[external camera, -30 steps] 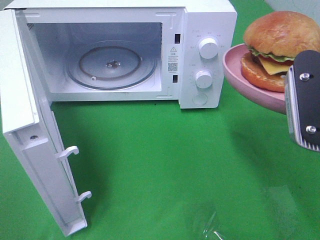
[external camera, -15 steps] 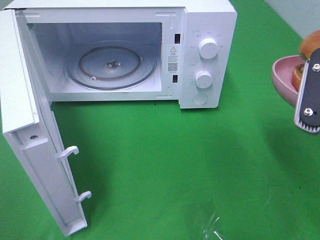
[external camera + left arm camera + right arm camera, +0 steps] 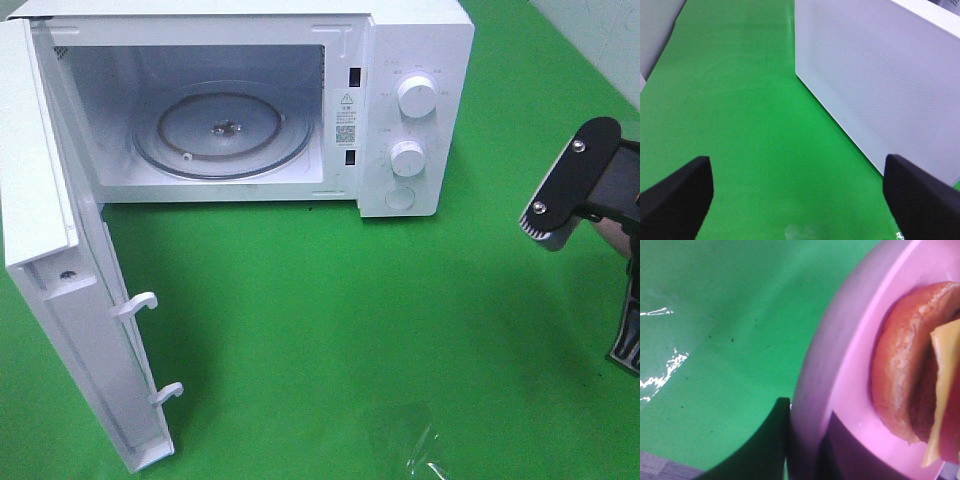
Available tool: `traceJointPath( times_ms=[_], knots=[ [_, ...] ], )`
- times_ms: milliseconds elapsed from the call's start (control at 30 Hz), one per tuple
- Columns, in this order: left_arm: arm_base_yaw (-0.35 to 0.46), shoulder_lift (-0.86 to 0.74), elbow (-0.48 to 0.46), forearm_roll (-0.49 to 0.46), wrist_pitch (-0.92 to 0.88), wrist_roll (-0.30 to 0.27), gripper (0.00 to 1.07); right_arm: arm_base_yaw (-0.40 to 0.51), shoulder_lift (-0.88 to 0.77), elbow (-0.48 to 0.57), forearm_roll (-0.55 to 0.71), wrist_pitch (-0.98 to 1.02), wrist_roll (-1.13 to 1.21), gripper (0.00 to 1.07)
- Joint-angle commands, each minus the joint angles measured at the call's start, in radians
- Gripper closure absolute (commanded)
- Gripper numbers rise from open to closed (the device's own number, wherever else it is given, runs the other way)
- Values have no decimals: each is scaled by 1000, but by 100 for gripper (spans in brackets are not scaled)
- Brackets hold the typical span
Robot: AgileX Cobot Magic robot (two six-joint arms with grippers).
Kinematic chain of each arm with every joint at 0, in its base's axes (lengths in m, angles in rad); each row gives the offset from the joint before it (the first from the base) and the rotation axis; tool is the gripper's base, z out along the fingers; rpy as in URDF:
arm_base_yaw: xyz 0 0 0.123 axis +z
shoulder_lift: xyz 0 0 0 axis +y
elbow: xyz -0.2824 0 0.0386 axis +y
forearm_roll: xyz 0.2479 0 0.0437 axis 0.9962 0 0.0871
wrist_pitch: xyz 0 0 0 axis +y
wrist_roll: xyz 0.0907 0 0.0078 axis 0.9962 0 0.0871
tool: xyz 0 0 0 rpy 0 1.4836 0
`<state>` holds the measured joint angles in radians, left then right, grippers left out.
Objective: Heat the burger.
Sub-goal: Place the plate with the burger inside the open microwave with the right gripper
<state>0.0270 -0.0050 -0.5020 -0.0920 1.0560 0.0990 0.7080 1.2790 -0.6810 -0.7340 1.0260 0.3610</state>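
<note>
The burger (image 3: 912,385), with its brown bun and yellow cheese slice, lies on a pink plate (image 3: 840,355) that fills the right wrist view. My right gripper (image 3: 588,292) is at the right edge of the exterior view, raised above the cloth. It is shut on the plate's rim (image 3: 805,440). The burger is out of frame in the exterior view. The white microwave (image 3: 410,110) stands at the back with its door (image 3: 60,270) swung open to the left. Its glass turntable (image 3: 222,132) is bare. My left gripper (image 3: 800,200) is open and empty beside the microwave's white wall (image 3: 880,75).
A green cloth (image 3: 350,330) covers the table. The open door juts toward the front left. Two white knobs (image 3: 416,96) sit on the microwave's right panel. A scrap of clear film (image 3: 425,450) lies near the front edge.
My right gripper has swung right and turned, carrying the plate and burger out of the exterior view. The microwave and left arm have not moved.
</note>
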Motion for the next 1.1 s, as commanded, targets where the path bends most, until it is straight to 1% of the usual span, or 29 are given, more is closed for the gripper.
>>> traceJointPath(
  times_ms=[33, 67, 167, 200, 267, 300, 367, 467, 600, 933, 967, 1100],
  knots=[
    [4, -20, 2, -4, -13, -2, 22, -5, 74, -7, -73, 53, 168, 107],
    [4, -20, 2, -4, -13, -2, 22, -5, 104, -8, -72, 56, 248, 107],
    [4, -20, 2, -4, -13, -2, 22, -5, 120, -8, -71, 56, 294, 107],
    [4, -20, 2, -4, -13, -2, 22, -5, 148, -8, -70, 56, 374, 107],
    [4, -20, 2, -4, -13, -2, 22, -5, 179, -8, -70, 55, 420, 107],
    [4, -20, 2, -4, -13, -2, 22, -5, 179, -8, -70, 55, 420, 107],
    [4, -20, 2, -4, -13, -2, 22, -5, 250, -8, -70, 43, 453, 107],
    [4, -20, 2, -4, -13, -2, 22, -5, 269, -8, -70, 37, 466, 107],
    [4, -20, 2, -4, -13, -2, 22, -9, 366, -8, -72, -24, 557, 107],
    [4, -20, 2, -4, -13, -2, 22, -10, 498, -8, -83, -122, 660, 107],
    [4, -20, 2, -4, -13, -2, 22, -28, 531, -8, -103, -122, 702, 106],
    [4, -20, 2, -4, -13, -2, 22, -54, 565, -8, -129, -128, 749, 103]
  ],
)
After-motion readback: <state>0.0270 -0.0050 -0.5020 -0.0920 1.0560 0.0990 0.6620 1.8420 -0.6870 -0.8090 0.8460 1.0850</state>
